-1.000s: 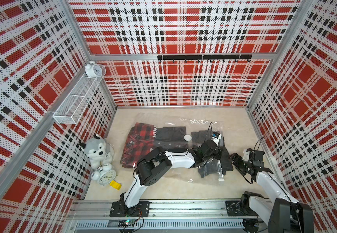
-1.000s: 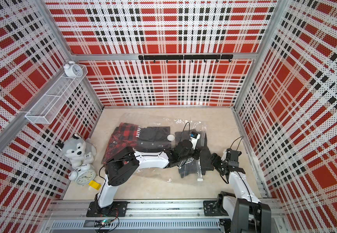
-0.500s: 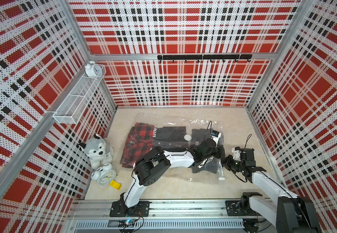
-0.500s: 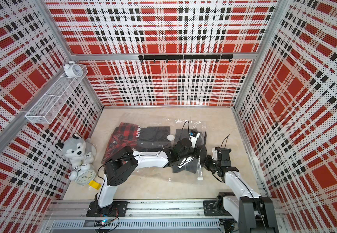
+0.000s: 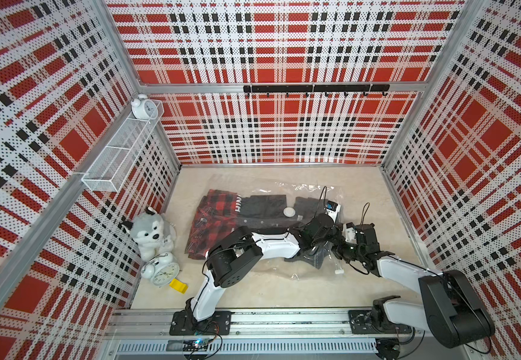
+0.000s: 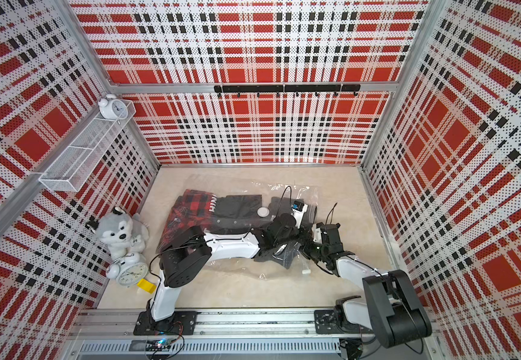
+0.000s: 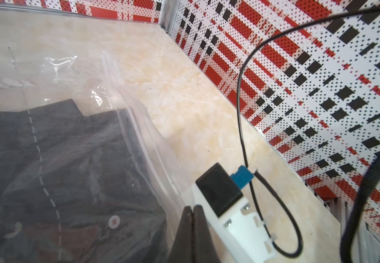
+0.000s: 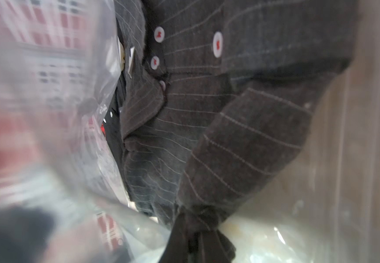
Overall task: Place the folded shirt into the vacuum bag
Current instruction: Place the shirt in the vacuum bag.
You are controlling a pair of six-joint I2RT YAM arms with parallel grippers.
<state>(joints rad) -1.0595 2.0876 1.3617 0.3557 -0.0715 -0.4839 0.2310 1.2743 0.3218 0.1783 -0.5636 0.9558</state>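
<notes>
So, the beige table point(image 5: 368, 193) is sitting inside plaid walls, and the vacuum bag point(image 5: 271, 268) is lying across the middle of it with its mouth pointing toward the right arm's side. Inside the bag a red plaid shirt point(image 5: 212, 218) is lying at the closed end, and a black shirt point(image 5: 262, 204) is overlapping it.

The grey shirt point(image 8: 207, 113), the pinstriped one with white buttons, is sitting at the mouth end under the plastic. Whether all of it is in, I can't tell, since the arms are blocking that spot in both top views.

The left arm point(image 5: 271, 246) is reaching across the bag from the front rail. The right arm point(image 5: 399, 271) is coming in from the right, and the two are meeting at the mouth.

The left gripper point(image 7: 192, 213) is pinching the bag's zip edge, fingers pressed tight together, and the top sheet is lifting there. The right gripper point(image 8: 193, 230) is clamping down on a bunched fold of the grey shirt, under that lifted plastic.

The round white valve point(image 5: 289, 212) is sitting on top of the bag just beside the black shirt's edge. The little white slider point(image 5: 339, 271) is lying at the near corner of the mouth.
</notes>
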